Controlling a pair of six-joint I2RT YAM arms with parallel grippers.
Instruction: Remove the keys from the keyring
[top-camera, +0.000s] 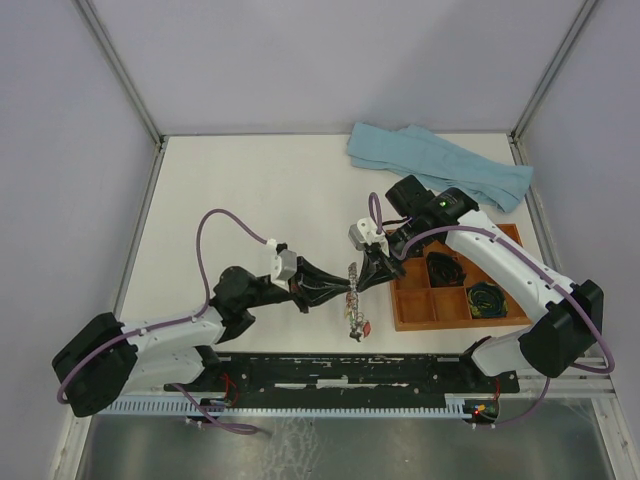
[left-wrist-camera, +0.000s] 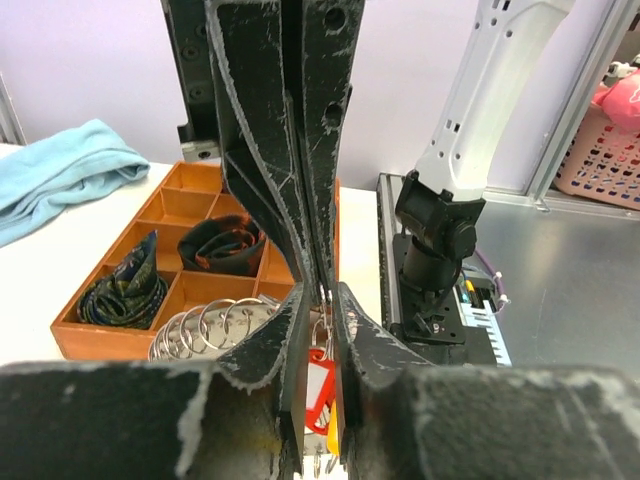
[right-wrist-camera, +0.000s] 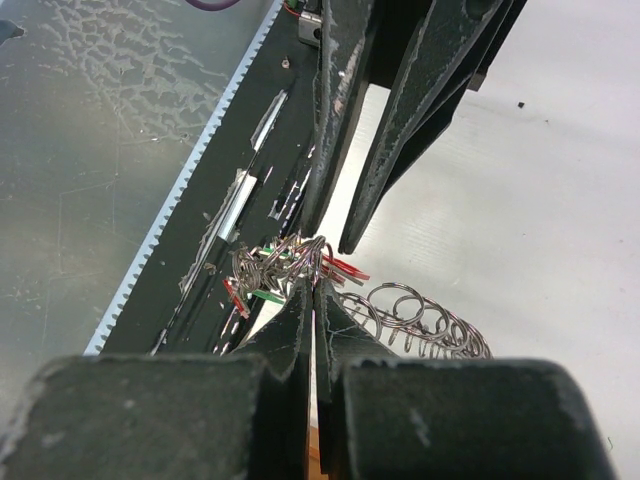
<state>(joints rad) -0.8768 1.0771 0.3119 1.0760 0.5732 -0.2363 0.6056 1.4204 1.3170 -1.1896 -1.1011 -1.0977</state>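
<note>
The keyring (top-camera: 352, 285) is held up between both grippers, and its metal loops (left-wrist-camera: 210, 320) fan out to one side (right-wrist-camera: 420, 310). My right gripper (top-camera: 370, 272) is shut on the ring's wire (right-wrist-camera: 314, 283). My left gripper (top-camera: 343, 292) faces it tip to tip, its jaws a narrow gap apart around the ring (left-wrist-camera: 322, 300). The keys (top-camera: 360, 326) hang below in a bunch. A red key tag (left-wrist-camera: 318, 385) shows through the left jaws' gap, and I cannot tell whether they touch it. Red and green heads (right-wrist-camera: 345, 268) cluster by the right tips.
A wooden compartment tray (top-camera: 450, 324) stands just right of the grippers, with dark coiled bundles (top-camera: 445, 268) in two of its cells. A light blue towel (top-camera: 440, 160) lies at the back right. The black base rail (top-camera: 350, 372) runs along the near edge.
</note>
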